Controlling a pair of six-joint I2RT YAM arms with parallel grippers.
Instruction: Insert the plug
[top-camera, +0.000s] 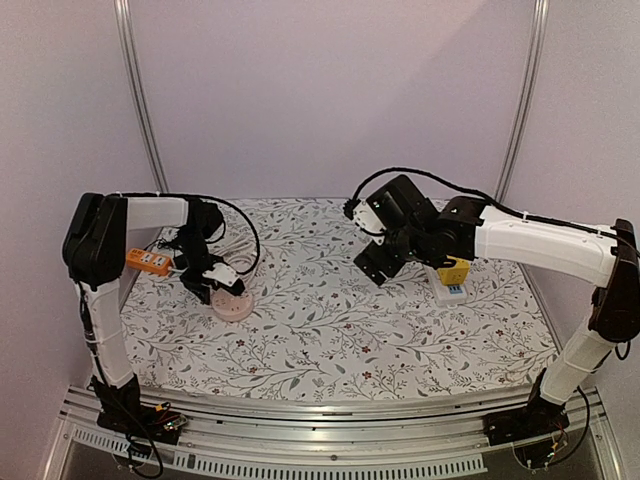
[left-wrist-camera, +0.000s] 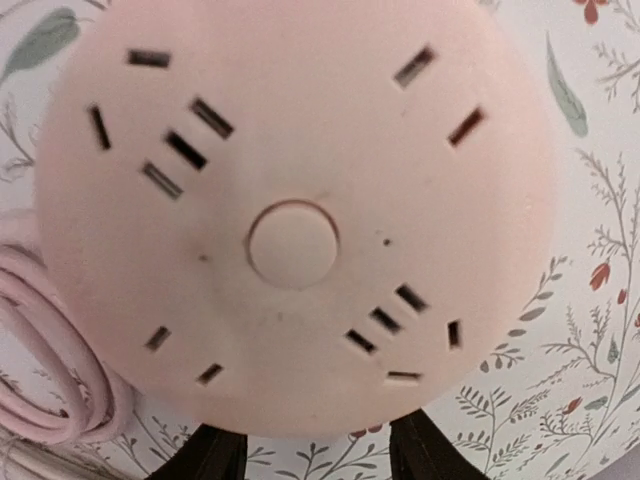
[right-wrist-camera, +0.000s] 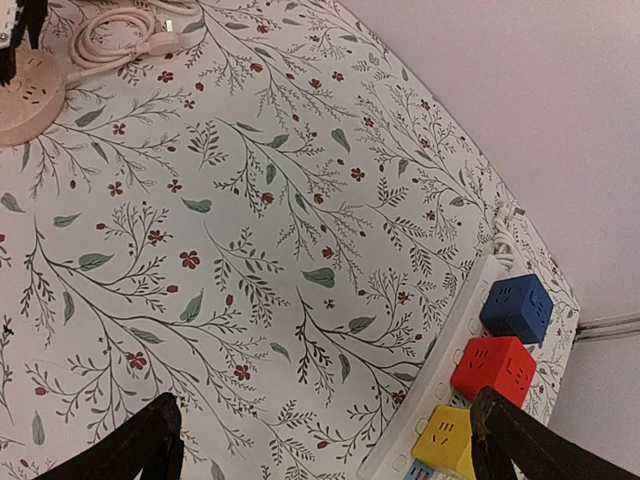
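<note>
your left arm folds down at the table's left side, wrist bent so the left gripper hangs just above the round pale-pink plastic socket hub. its dark fingers are spread with nothing between them. your right arm reaches high over the floral tablecloth; the right gripper is spread wide and empty, near the white power strip. the coiled pink cable, thick plug end included, lies just beside the hub.

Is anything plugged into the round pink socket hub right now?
No, in the left wrist view every visible slot on the pink socket hub is empty, nothing inserted.
</note>
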